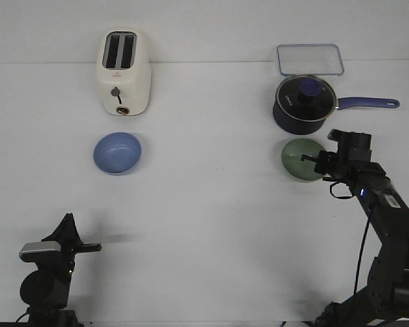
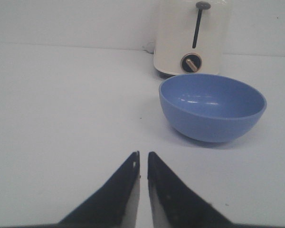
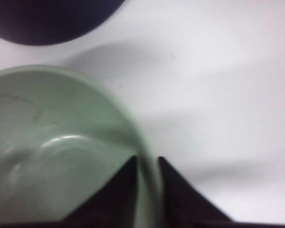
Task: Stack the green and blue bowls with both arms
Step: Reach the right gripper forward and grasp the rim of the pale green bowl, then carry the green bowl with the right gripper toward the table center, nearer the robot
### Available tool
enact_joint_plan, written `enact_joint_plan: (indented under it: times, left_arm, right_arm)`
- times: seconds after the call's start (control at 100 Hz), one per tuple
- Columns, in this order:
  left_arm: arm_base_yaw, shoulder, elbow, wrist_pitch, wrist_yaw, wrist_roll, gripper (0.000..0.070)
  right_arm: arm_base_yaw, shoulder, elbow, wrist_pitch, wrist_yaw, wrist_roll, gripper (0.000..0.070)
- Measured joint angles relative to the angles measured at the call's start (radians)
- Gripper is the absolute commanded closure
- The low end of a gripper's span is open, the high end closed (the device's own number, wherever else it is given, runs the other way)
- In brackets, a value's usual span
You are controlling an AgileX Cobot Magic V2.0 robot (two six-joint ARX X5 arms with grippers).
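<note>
The pale green bowl sits right of centre, in front of the saucepan. My right gripper is closing on its right rim; in the right wrist view the rim runs between the two dark fingers, one inside the bowl and one outside. The blue bowl stands upright at the left, in front of the toaster; it also shows in the left wrist view. My left gripper is low at the front left, far from the blue bowl, shut and empty, its fingertips nearly touching.
A cream toaster stands behind the blue bowl. A dark navy saucepan with a glass lid and a long handle pointing right sits just behind the green bowl. A clear rectangular lid lies at the back right.
</note>
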Motion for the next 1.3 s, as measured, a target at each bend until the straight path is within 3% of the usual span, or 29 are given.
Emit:
enact_joint_plan:
  times: [0.22,0.42,0.72,0.81,1.03,1.3]
  left_arm:
    - [0.0,0.0,0.0,0.0,0.0,0.0,0.0688]
    - [0.0,0.0,0.0,0.0,0.0,0.0,0.0688]
    - [0.0,0.0,0.0,0.0,0.0,0.0,0.0688]
    - [0.0,0.0,0.0,0.0,0.0,0.0,0.0688]
    - [0.0,0.0,0.0,0.0,0.0,0.0,0.0688]
    - [0.0,0.0,0.0,0.0,0.0,0.0,0.0688]
  right_arm:
    - [-0.008,-0.039,0.003,-0.073,-0.077,0.014,0.07]
    - [0.029,-0.272,0.003,-0.196,-0.136,0.015,0.07]
    - [0.359,-0.518,-0.072,-0.269,-0.142,0.039,0.07]
    - [0.507,-0.525,-0.136,-0.241,-0.112,0.078,0.07]
    - [0.818,-0.52,-0.306,-0.122,0.046,0.197,0.07]
    - [0.916,-0.494,-0.375,-0.084,0.138,0.271,0.07]
